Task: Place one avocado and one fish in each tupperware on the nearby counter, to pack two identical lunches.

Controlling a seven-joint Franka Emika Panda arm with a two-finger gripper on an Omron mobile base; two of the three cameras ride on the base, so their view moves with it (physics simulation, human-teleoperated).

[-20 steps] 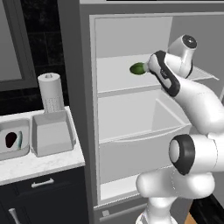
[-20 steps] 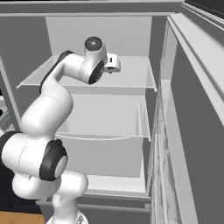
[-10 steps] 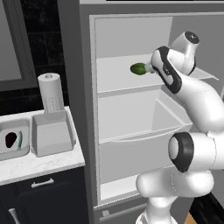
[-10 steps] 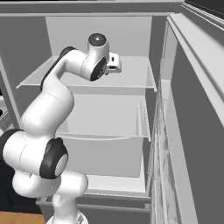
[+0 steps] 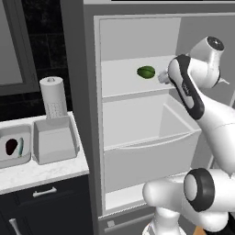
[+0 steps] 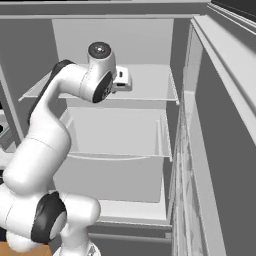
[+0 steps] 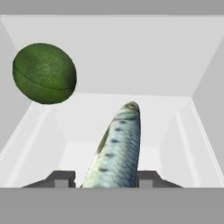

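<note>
At the far left of the left base view, one tupperware (image 5: 13, 147) on the counter (image 5: 41, 172) holds a dark avocado and a fish, with an empty tupperware (image 5: 55, 140) beside it. Upper centre, an avocado (image 5: 146, 72) lies on the fridge shelf (image 5: 124, 85). In the hand view, the gripper (image 7: 106, 178) clasps a fish (image 7: 114, 146) between its fingertips.
</note>
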